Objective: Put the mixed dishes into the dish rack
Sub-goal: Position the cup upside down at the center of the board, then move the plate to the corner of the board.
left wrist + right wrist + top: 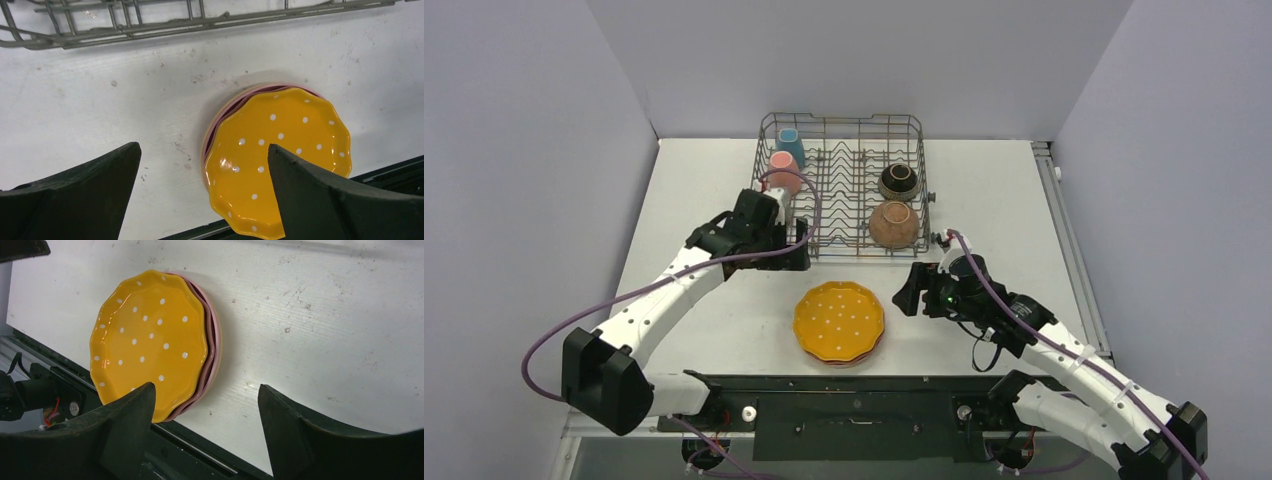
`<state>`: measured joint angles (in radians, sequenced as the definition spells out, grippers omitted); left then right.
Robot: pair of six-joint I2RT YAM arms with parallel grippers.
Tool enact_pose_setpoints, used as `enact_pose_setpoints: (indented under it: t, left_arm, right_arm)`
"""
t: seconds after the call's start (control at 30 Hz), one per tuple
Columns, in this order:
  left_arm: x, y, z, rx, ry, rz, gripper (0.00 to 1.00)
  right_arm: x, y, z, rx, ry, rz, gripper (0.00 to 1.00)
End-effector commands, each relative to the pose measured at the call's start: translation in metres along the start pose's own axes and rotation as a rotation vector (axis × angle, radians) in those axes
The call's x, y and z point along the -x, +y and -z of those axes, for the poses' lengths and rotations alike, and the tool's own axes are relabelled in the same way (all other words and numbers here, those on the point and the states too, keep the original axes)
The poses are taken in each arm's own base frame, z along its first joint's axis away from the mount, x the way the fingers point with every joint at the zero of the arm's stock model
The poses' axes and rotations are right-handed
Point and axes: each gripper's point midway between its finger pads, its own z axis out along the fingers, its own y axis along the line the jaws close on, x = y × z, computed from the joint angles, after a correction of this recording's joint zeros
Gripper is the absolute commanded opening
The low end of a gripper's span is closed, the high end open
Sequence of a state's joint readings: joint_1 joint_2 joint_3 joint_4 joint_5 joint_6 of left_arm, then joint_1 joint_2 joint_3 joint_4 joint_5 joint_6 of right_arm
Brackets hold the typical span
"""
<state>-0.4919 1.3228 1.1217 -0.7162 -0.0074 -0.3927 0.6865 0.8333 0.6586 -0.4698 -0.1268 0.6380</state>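
Note:
The grey wire dish rack [842, 128] stands at the back of the table. It holds a small blue cup [789, 145], a pink cup [784, 170], a dark brown bowl [898, 181] and a terracotta bowl [892, 224]. The scalloped orange-yellow dotted plate [839, 318] lies on pink plates [214, 340] near the front edge, and shows in both wrist views [280, 155] [150, 340]. My left gripper [796, 250] is open and empty by the rack's front left corner. My right gripper [909, 290] is open and empty, just right of the plates.
The rack's front rail [200, 22] runs across the top of the left wrist view. The black base rail [854, 400] lies along the table's near edge, close in front of the plates. Grey walls stand on the left, back and right.

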Motion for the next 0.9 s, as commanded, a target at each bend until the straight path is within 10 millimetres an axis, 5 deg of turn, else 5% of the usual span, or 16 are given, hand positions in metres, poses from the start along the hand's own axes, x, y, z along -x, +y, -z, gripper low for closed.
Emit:
enact_pose_setpoints:
  t: [0.0,0.33,0.87]
  left_arm:
    - [-0.004,-0.023,0.008,-0.140,-0.039,0.072,0.96]
    - [-0.043,-0.030,-0.013,-0.222,0.039,0.172,0.96]
    - [-0.078,-0.029,-0.045,-0.239,0.130,0.252,0.96]
  right_arm:
    - [-0.002,-0.001,-0.009,-0.013,-0.004,-0.046,0.70]
    - [-0.020,0.011,-0.032,0.029,0.052,-0.061,0.72]
    - [-0.041,0.016,-0.077,0.044,0.085,-0.153,0.78]
